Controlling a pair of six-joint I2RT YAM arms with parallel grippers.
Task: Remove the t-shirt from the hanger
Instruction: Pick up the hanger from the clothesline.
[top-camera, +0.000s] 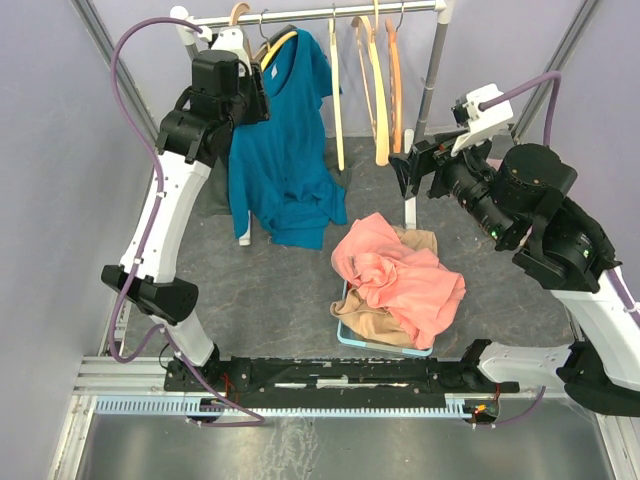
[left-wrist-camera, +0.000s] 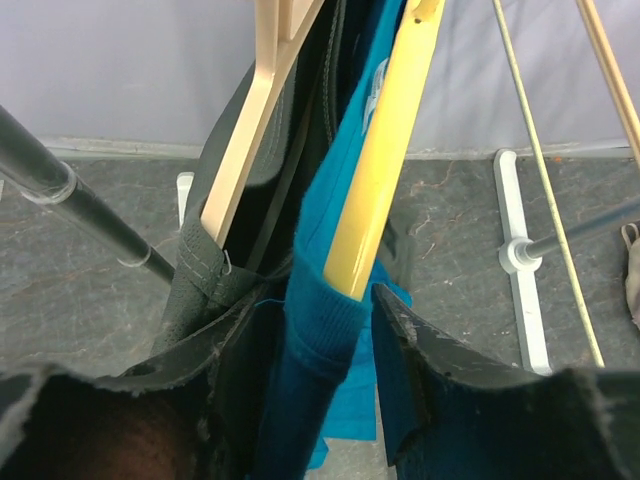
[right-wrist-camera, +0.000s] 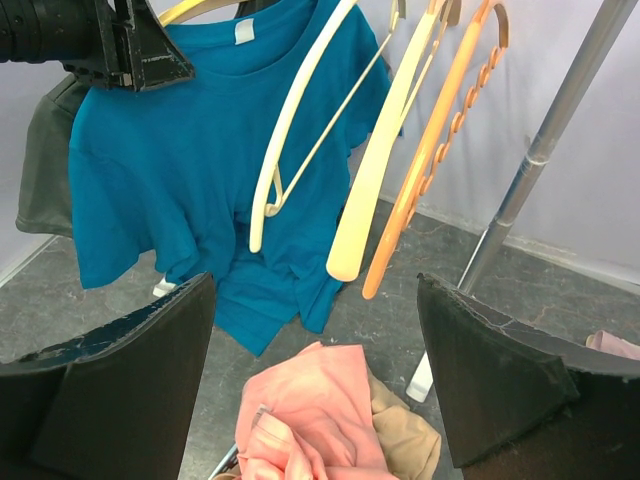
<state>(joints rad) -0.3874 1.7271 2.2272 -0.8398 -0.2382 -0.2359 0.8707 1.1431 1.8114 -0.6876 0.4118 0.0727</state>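
Teal t-shirt (top-camera: 280, 170) hangs on a yellow hanger (left-wrist-camera: 385, 170) from the rail (top-camera: 320, 12), at about 11 o'clock in the top view, with a dark grey garment (left-wrist-camera: 215, 250) just behind it. The left gripper (left-wrist-camera: 318, 300) is closing onto the shirt's shoulder fabric, one finger on each side of the hanger's tip. At 2 o'clock the right gripper (top-camera: 412, 170) hovers with its jaws spread wide, holding nothing and facing the rail. Bare hangers (top-camera: 378, 90) hang at 12 o'clock. Near the centre, a pink cloth (top-camera: 400, 270) is heaped over a basket (top-camera: 385, 345).
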